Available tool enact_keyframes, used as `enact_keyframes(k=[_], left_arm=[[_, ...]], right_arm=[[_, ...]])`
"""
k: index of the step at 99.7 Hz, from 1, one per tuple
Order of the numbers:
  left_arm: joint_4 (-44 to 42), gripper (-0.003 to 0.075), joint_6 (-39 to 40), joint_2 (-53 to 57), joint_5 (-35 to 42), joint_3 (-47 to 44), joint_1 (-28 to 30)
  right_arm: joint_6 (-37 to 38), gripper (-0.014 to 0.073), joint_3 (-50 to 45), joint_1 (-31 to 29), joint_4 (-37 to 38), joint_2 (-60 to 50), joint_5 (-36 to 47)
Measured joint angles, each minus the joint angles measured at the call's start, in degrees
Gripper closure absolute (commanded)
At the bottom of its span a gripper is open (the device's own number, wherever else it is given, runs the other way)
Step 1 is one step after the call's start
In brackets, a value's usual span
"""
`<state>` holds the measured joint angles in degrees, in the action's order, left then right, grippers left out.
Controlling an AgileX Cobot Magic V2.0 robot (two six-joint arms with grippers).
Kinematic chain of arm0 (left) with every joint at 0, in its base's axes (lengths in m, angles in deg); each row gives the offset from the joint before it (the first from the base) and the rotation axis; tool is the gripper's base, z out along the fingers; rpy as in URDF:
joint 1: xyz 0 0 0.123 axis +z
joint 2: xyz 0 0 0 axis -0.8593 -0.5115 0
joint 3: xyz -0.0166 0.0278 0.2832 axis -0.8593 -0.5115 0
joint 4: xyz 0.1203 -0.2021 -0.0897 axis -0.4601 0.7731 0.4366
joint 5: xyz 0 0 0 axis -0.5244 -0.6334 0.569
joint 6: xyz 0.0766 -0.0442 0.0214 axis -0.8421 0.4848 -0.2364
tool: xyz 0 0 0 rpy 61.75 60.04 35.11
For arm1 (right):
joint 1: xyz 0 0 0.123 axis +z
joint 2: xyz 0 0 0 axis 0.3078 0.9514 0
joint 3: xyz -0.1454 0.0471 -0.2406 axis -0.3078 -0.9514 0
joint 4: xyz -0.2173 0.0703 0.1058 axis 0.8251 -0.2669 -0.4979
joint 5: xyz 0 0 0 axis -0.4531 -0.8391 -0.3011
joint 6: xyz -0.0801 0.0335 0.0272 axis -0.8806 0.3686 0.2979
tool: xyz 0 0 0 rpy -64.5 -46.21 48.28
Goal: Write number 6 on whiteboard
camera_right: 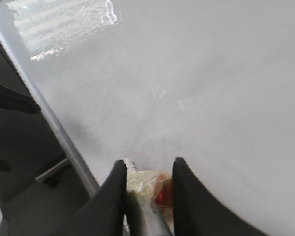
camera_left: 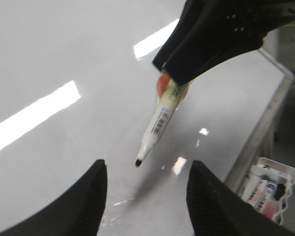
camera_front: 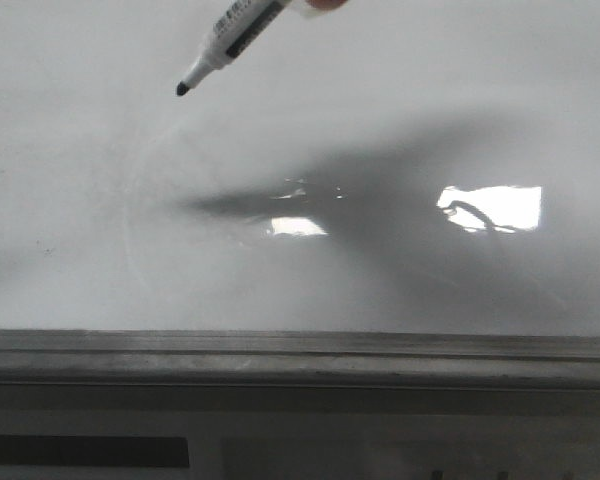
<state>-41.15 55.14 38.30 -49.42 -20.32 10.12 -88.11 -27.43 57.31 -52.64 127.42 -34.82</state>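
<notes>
The whiteboard (camera_front: 400, 120) fills the front view, glossy white with glare patches and a grey metal edge strip (camera_front: 300, 352) along the near side. No number 6 shows on it. A white marker (camera_front: 228, 40) with a black tip hangs tilted above the board, tip not touching. My right gripper (camera_right: 148, 169) is shut on the marker's taped body (camera_right: 146, 183); it also shows in the left wrist view (camera_left: 187, 73), black, holding the marker (camera_left: 158, 125). My left gripper (camera_left: 146, 169) is open and empty, held back from the marker tip.
A white wire basket (camera_left: 268, 189) with several markers hangs beyond the board's metal edge (camera_left: 258, 140). The marker and arm cast a dark shadow (camera_front: 380, 205) on the board. Dark floor and furniture legs (camera_right: 19, 162) lie past the board's edge.
</notes>
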Motion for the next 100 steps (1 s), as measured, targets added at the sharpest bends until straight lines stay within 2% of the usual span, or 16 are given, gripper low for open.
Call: enact_keyframes(k=[13,27,46,52,63,78,100], left_arm=[[4.3,0.0387,0.0,0.0,-0.1,0.0,7.4],[6.7,0.0387,0.0,0.0,1.0,0.0,11.8],[7.7,0.0387,0.0,0.0,2.1,0.0,12.2],[7.9,0.0387,0.0,0.0,2.2,0.0,12.2],[8.0,0.0387,0.0,0.0,2.2,0.0,12.2],[8.1,0.0387,0.0,0.0,2.3,0.0,12.2],[8.1,0.0387,0.0,0.0,2.5,0.0,12.2]], right_arm=[[0.0,0.0655,4.7,-2.1,0.0,3.5,-1.1],[0.0,0.0655,7.3,-3.8,0.0,6.0,1.0],[0.1,0.0655,6.5,-4.7,0.0,9.3,8.2],[0.4,0.0656,5.4,-4.7,-2.2,10.9,9.0],[0.8,0.0658,3.4,-3.0,-7.5,13.5,5.6],[0.7,0.0657,-0.5,-0.4,-8.4,13.3,-0.9],[-0.3,0.0657,1.3,-2.4,-5.2,10.2,1.6]])
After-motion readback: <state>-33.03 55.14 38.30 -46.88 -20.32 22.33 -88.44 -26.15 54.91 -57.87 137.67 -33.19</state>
